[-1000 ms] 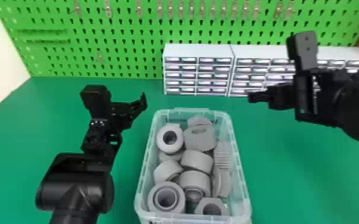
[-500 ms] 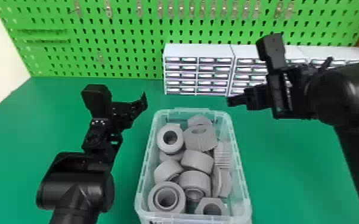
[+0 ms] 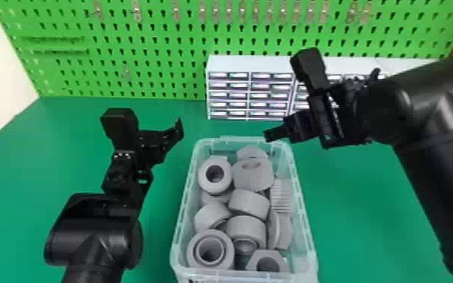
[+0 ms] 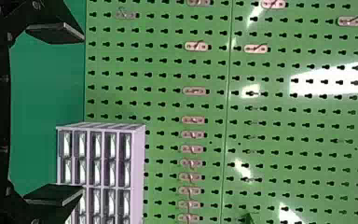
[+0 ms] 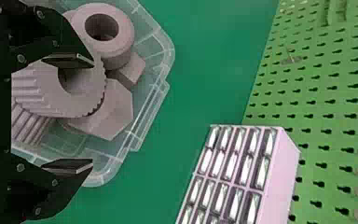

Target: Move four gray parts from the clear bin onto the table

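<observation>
Held spread and empty, the right gripper above the bin's far edge, near the far-right corner, in the head view. Best to treat the step in hand as lining up for a first pick. Just ahead of the fingers, toward the bin's far end, a toothed ring, likely the easiest catch. Bring the opening square over it before lowering, then go straight down, one finger to each side of the rim. Mind the six-sided part tucked against it and the plain thick ring by the far-left corner; too shallow a grip could slip off the teeth, too deep could snag either one. Close gently, lift upright, and clear the walls of the clear bin before going sideways. Leave the ribbed part along the right edge for later, being so near the wall. Set down softly on the bench off the bin's right edge, flat side down to prevent rolling. Over the bench off the bin's left edge, also spread and empty, the left gripper.
</observation>
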Motion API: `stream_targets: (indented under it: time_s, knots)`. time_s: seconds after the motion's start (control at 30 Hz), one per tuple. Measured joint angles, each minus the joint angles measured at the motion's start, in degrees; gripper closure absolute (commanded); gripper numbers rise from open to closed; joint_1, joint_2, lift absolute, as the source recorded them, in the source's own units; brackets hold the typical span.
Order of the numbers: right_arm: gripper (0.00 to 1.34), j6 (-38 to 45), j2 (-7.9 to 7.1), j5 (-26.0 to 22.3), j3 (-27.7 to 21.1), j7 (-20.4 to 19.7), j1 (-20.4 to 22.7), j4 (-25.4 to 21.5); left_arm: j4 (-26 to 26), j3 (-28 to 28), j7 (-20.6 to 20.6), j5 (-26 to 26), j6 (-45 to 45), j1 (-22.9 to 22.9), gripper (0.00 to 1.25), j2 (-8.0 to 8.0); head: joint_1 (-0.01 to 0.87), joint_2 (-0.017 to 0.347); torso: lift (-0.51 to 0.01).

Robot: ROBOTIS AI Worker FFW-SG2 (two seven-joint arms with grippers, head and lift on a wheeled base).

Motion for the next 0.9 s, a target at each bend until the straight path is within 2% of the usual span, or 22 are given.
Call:
stream_targets:
  time_s: [0.3,0.57,0.9]
  knots:
    - [0.5,1.59,0.36,-1.55,4.5,0.28,-3.2,4.3,0.0,0.19,-0.01,0.17,0.0,0.05,0.14,0.0,0.693,0.072,-0.052]
    - [0.5,2.5,0.47,-1.99,7.28,2.7,-5.03,7.68,-0.01,-0.05,-0.01,0.35,0.0,0.03,0.14,0.0,0.693,0.072,-0.052]
    - [0.5,0.34,0.83,0.51,12.19,9.52,-6.88,11.24,-0.01,-0.22,-0.01,0.45,0.0,0.04,0.14,0.0,0.693,0.072,-0.052]
